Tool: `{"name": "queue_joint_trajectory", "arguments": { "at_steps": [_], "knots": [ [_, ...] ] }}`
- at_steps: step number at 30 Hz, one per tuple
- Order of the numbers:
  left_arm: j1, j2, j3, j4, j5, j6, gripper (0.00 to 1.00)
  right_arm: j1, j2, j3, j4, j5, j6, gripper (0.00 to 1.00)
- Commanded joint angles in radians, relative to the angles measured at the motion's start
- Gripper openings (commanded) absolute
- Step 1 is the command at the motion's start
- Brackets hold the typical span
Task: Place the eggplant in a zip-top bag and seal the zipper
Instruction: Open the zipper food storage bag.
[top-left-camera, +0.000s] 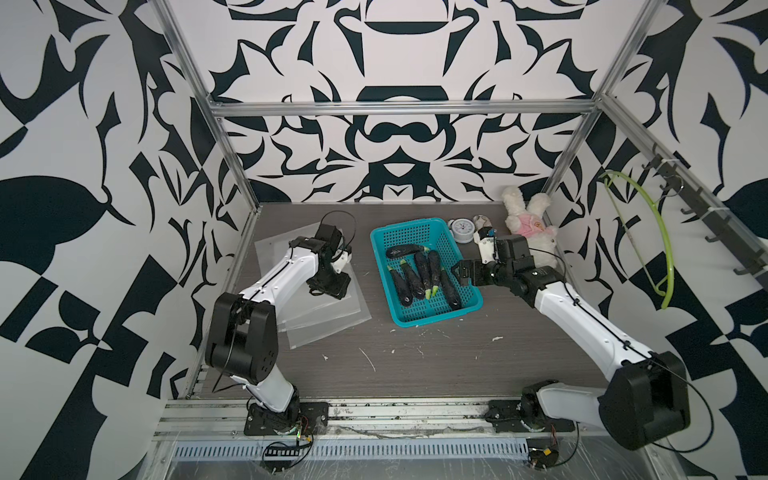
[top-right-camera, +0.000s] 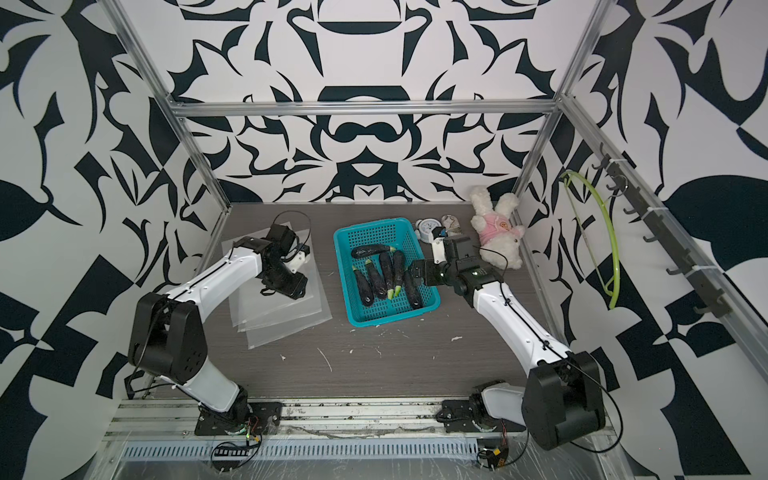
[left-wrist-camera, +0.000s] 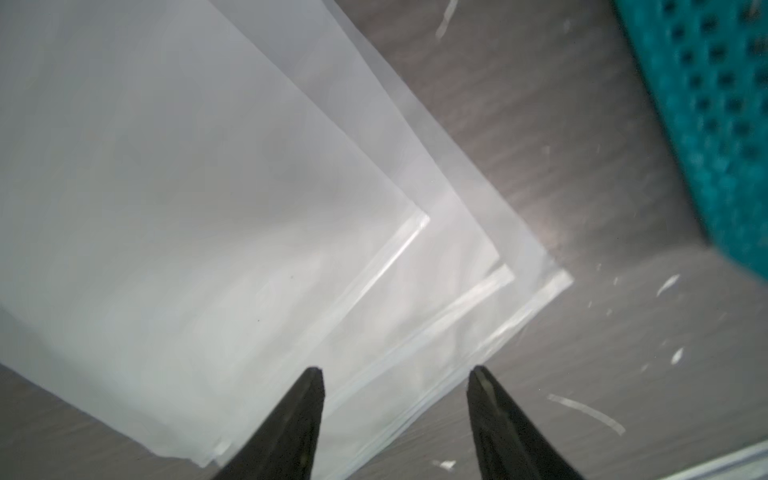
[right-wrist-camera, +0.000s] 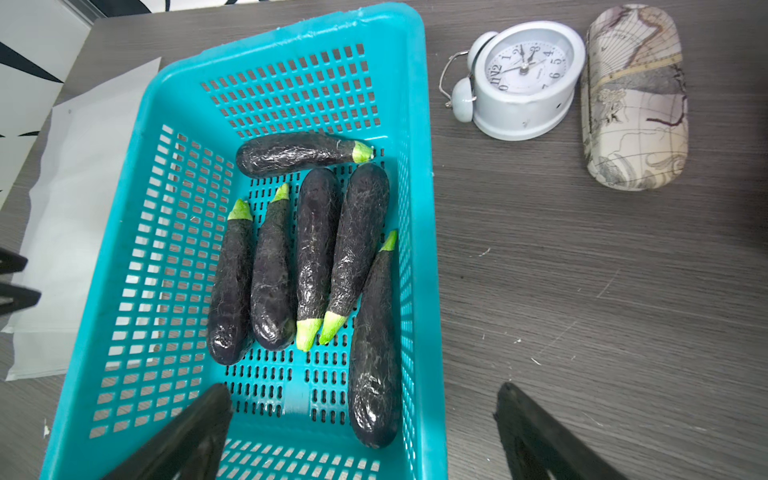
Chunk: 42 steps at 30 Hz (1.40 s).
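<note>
Eggplants (right-wrist-camera: 316, 257) in basket (right-wrist-camera: 415, 124) — five lengthwise, one crosswise, left claw (left-wrist-camera: 395, 370) parted, right claw (right-wrist-camera: 362, 386) wide

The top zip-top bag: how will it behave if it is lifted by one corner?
Probably floppy: the top bag looks thin and translucent. It lies flat on other bags, so its smooth film may slide or drag them along.

Frosted translucent plastic bags (left-wrist-camera: 208, 208), teal perforated plastic basket (right-wrist-camera: 417, 124), glossy, crackled dark eggplants (right-wrist-camera: 316, 249), matt grey wood-grain surface (right-wrist-camera: 582, 291), smooth pale clock (right-wrist-camera: 523, 120), perhaps painted metal
</note>
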Motion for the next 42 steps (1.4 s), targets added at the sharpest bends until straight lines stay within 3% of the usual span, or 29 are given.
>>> {"name": "queue_joint_trajectory", "arguments": {
  "at_steps": [1, 8, 13, 21, 30, 37, 42],
  "knots": [
    [0.079, -0.033, -0.015, 0.034, 0.068, 0.271, 0.59, 0.005, -0.039, -0.008, 0.018, -0.031, -0.003, 0.99],
    [0.232, 0.045, 0.007, -0.06, 0.191, 0.462, 0.54, 0.005, -0.058, -0.04, 0.041, -0.047, 0.008, 0.99],
    [0.241, 0.044, -0.057, 0.003, 0.118, 0.519, 0.55, 0.005, -0.052, -0.058, 0.051, -0.053, 0.007, 0.99],
    [0.241, 0.058, -0.215, 0.303, -0.055, 0.606, 0.59, 0.005, -0.038, -0.055, 0.054, -0.073, 0.014, 0.99],
    [0.245, 0.086, -0.192, 0.313, -0.031, 0.614, 0.5, 0.005, -0.024, -0.065, 0.062, -0.076, 0.024, 0.99],
    [0.245, 0.094, -0.173, 0.284, -0.001, 0.585, 0.36, 0.005, -0.007, -0.062, 0.072, -0.075, 0.024, 0.98],
    [0.246, 0.126, -0.152, 0.261, 0.002, 0.575, 0.14, 0.005, 0.008, -0.061, 0.077, -0.076, 0.026, 0.97]
  ]
}}
